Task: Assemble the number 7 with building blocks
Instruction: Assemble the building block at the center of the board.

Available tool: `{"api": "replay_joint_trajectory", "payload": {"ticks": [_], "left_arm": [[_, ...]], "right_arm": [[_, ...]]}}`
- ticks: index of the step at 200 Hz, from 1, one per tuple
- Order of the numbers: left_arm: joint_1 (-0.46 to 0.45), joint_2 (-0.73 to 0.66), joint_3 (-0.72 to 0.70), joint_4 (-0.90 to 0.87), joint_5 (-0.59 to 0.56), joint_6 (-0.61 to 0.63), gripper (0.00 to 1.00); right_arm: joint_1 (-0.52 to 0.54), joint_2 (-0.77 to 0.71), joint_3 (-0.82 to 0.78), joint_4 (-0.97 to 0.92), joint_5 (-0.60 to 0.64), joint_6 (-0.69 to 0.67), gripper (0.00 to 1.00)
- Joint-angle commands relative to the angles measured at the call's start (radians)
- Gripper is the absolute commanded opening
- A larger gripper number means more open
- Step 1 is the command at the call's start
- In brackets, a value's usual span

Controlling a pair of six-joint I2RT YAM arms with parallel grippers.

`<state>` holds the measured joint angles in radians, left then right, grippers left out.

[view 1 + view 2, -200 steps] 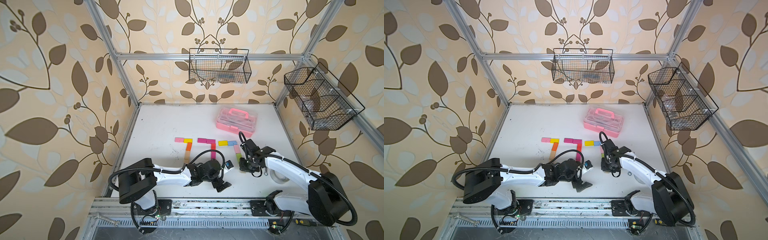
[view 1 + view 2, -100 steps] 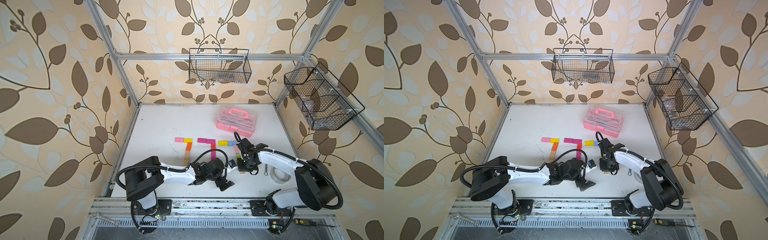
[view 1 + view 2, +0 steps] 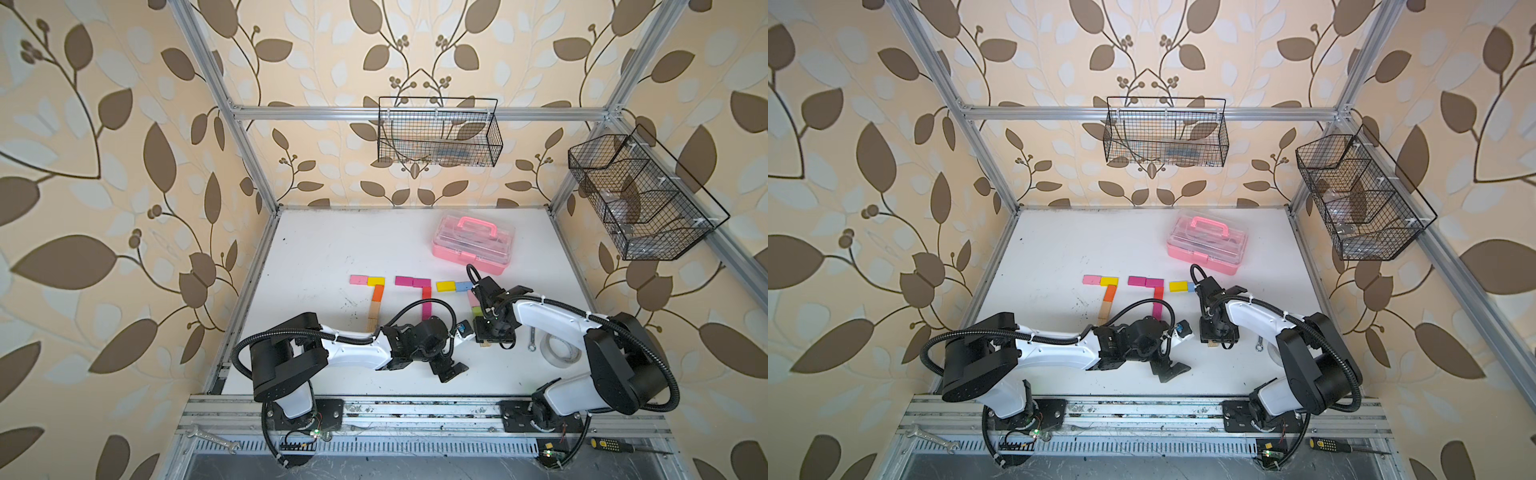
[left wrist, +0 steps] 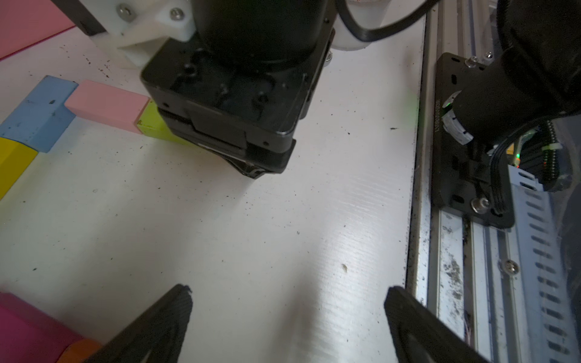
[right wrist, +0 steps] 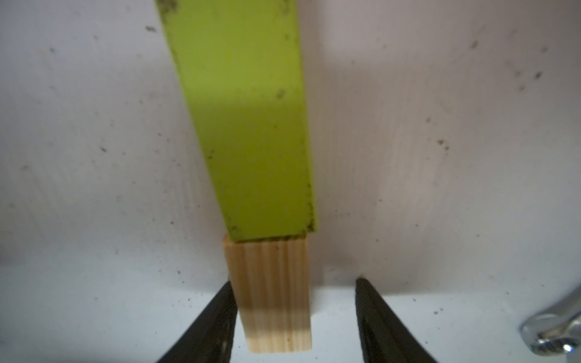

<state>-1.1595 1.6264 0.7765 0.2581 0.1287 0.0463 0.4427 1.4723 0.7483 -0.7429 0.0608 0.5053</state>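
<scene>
Wooden block (image 5: 273,295) sits between my right gripper's (image 5: 294,281) parted jaws, end against the green block (image 5: 248,125); my left gripper's (image 4: 287,288) jaws stand wide over white table (image 4: 251,235)

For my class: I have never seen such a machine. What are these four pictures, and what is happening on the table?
Two white robot arms work at a white table. Two pictures look down from above; the other two come from a camera on each wrist. Coloured building blocks are laid out as sevens, near a pink case. The right pincer stands open astride a wooden block lying end to end with a green block. The left pincer is open, empty.
</scene>
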Motion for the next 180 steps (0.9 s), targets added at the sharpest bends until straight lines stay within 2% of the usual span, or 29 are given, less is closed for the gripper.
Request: {"api": "replay_joint_trajectory", "payload": {"ticks": [1, 57, 111, 180], "left_arm": [[-0.006, -0.027, 0.032, 0.008, 0.005, 0.013, 0.99], [-0.006, -0.036, 0.026, 0.006, -0.001, 0.013, 0.99], [-0.006, -0.038, 0.023, 0.006, -0.006, 0.013, 0.99], [-0.006, -0.036, 0.019, 0.012, -0.006, 0.009, 0.99]], "right_arm": [[-0.005, -0.004, -0.022, -0.035, 0.051, 0.015, 0.6], [-0.01, -0.008, -0.021, -0.032, 0.053, 0.014, 0.59], [-0.018, -0.008, -0.022, -0.028, 0.05, 0.011, 0.53], [-0.018, -0.028, -0.022, -0.02, 0.036, 0.0, 0.58]]}}
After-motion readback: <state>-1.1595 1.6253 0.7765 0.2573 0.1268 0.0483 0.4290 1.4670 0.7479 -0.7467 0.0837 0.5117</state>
